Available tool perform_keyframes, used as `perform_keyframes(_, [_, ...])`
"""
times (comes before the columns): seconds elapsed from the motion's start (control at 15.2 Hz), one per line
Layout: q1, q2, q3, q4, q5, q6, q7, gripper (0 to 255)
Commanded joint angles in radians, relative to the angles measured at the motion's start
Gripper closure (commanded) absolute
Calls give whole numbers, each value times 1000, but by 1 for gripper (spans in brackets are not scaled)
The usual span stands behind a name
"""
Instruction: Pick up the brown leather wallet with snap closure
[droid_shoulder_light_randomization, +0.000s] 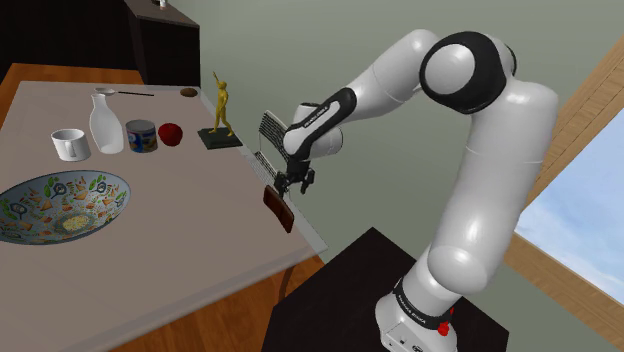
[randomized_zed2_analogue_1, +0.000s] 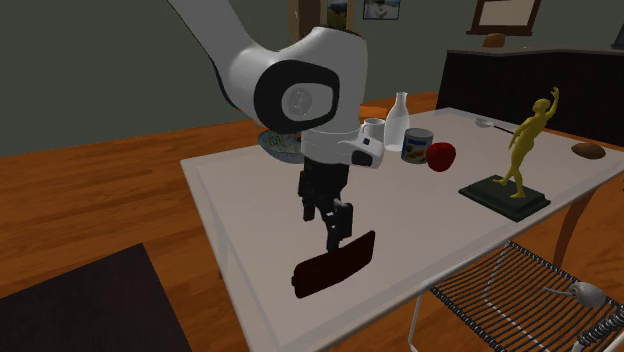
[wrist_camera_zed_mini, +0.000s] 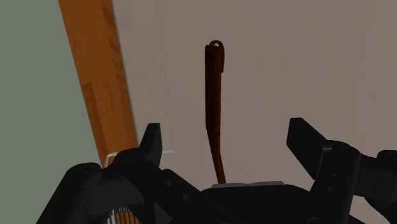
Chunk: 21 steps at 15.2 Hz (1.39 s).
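Observation:
The dark brown wallet (droid_shoulder_light_randomization: 279, 207) stands on its long edge near the table's edge, close to the stand. In the second exterior view the wallet (randomized_zed2_analogue_1: 335, 264) sits just below my gripper (randomized_zed2_analogue_1: 335, 228). My gripper (droid_shoulder_light_randomization: 297, 184) hangs directly above it, pointing down. In the wrist view the thin wallet (wrist_camera_zed_mini: 215, 102), with a small snap tab at its far end, runs between my fingers. The gripper (wrist_camera_zed_mini: 227, 137) is open, and both fingers stand clear of the wallet's sides.
On the table (droid_shoulder_light_randomization: 180, 230) are a patterned bowl (droid_shoulder_light_randomization: 62, 203), a white mug (droid_shoulder_light_randomization: 69, 144), a white bottle (droid_shoulder_light_randomization: 106, 124), a can (droid_shoulder_light_randomization: 141, 135), a red apple (droid_shoulder_light_randomization: 171, 134) and a yellow figurine (droid_shoulder_light_randomization: 220, 110). A wire rack (randomized_zed2_analogue_1: 520, 285) stands beyond the table edge.

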Motion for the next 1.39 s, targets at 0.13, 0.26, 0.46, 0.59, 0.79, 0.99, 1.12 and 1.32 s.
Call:
perform_keyframes(0.13, [-15, 167, 13, 124, 30, 61, -21, 0])
perform_keyframes(0.26, [-21, 226, 19, 173, 38, 78, -25, 0])
perform_keyframes(0.46, [-24, 263, 24, 181, 44, 106, -30, 0])
perform_keyframes(0.59, [-27, 288, 27, 188, 47, 125, -33, 0])
perform_keyframes(0.79, [-30, 321, 31, 197, 51, 148, -37, 0])
perform_keyframes(0.99, [-30, 320, 31, 193, 51, 151, -38, 255])
perform_keyframes(1.12, [-31, 320, 31, 194, 51, 151, -38, 255])
perform_keyframes(1.32, [-31, 320, 31, 193, 51, 151, -38, 255])
